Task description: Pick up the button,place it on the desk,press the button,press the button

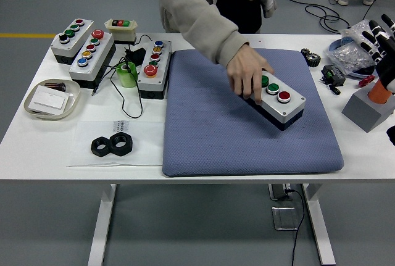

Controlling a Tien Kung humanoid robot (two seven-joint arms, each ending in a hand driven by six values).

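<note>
a: where is the button box [279, 98] now?

b: it lies on the blue mat [210, 136], slanted, with a red and two green buttons on top. a person's hand [249, 74] from the far side rests on its far end, fingers down over the box. i cannot tell if it presses or only holds.

a: and the robot's right hand [381, 44]?

b: it is raised at the right edge, well apart from the box, which lies to the left of that hand and lower. the fingers are spread and point up, and they hold nothing. just below this hand is an orange cylinder and a grey stand [365, 108].

a: the left hand?

b: not in view.

a: so how far is the task?

b: i judge it is at the beginning. the box is on the mat under the person's hand, not in the robot's hand. the pick up, the placing on the desk and both presses seem all left to do. other button boxes [91, 53] stay far to the left of the hand.
</note>
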